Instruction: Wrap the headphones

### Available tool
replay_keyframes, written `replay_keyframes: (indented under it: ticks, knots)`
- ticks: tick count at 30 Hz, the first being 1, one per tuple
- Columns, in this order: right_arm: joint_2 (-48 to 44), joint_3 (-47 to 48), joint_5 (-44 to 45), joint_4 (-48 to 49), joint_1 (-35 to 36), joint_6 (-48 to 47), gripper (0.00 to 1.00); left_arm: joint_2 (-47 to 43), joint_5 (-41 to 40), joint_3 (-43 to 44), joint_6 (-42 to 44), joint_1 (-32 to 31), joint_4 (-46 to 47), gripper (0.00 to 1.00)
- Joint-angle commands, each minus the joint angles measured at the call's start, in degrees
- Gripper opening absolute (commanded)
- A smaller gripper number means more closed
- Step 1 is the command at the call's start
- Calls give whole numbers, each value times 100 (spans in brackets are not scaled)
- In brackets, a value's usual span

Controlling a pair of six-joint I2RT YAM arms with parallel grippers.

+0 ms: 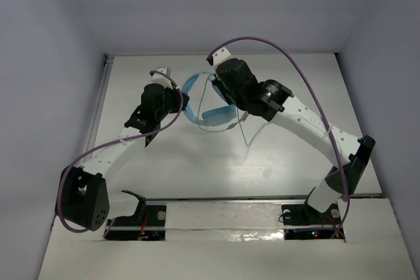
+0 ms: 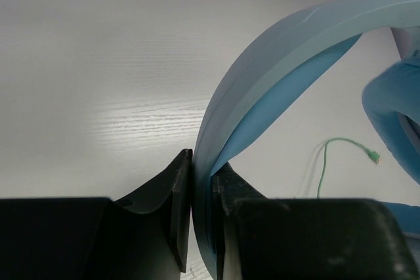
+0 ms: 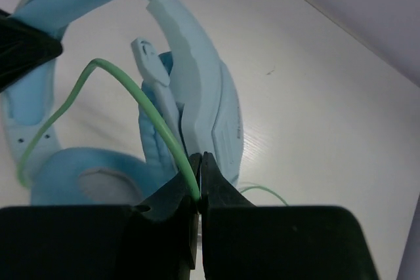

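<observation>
Left arm (image 1: 115, 147): extends from the near left corner toward the far edge, wrist turned inward. Left gripper (image 2: 202, 162): jaws clamped on the headband (image 2: 282, 50). Right arm (image 1: 308, 121): arcs from the near right corner toward the far edge, wrist pitched down. Right gripper (image 3: 199, 165): jaws pinched together on the cable (image 3: 131, 90).
</observation>
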Motion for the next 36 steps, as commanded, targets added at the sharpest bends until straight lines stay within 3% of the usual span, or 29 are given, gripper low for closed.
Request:
replay_keyframes:
  ticks: [1,5,14,19,24,31,36]
  knots:
    - [2,4,465,318,-217,-198,0,-345,419,499,183,-33,27,0]
    - [-173,-164,615,538,-402,-207,0,-161,691,939,525,-33,-745,0]
    - [-578,-621,993,916,-814,-242,0,-91,964,1396,850,-85,-1335,0]
    - [-640,-674,467,1084,-964,-251,0,-125,1473,1616,965,-85,-1415,0]
    - [-640,-586,-104,1259,-964,-303,0,190,1719,1933,1141,-85,-2056,0]
    - [-253,-489,166,1337,-964,-295,0,349,2458,1968,1308,-85,-2198,0]
    - [-778,-1190,150,1733,-1174,118,0,226,2895,2021,1141,81,-2110,0]
